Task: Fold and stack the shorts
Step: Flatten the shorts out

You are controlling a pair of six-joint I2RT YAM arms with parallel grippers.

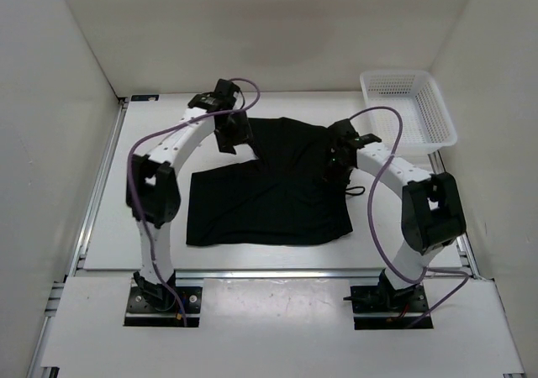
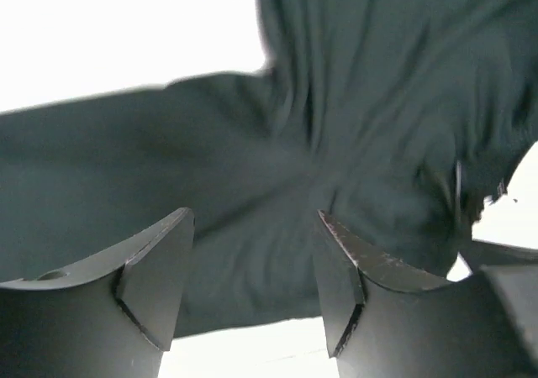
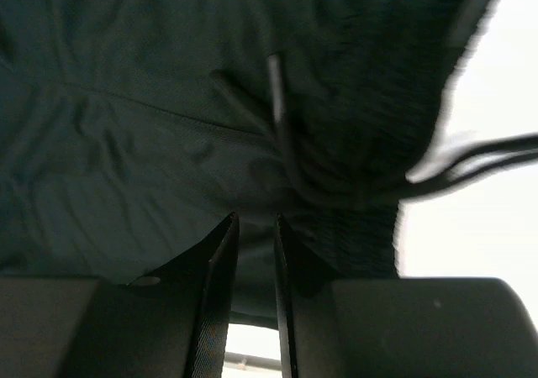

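The black shorts [image 1: 269, 202] lie spread on the white table, with one leg reaching toward the near left and the waist on the right. My left gripper [image 1: 234, 134] hovers over the far left edge of the shorts. In the left wrist view it [image 2: 255, 218] is open, with the fabric [image 2: 336, 101] beyond the fingers and nothing between them. My right gripper [image 1: 339, 155] is at the waist on the right. In the right wrist view it [image 3: 256, 218] is nearly closed above the shorts [image 3: 126, 101]. The thin drawstring [image 3: 479, 155] trails off to the right.
A white mesh basket [image 1: 408, 109] stands at the far right corner of the table. White walls enclose the table on the left, back and right. The purple cables [image 1: 370, 218] loop beside each arm.
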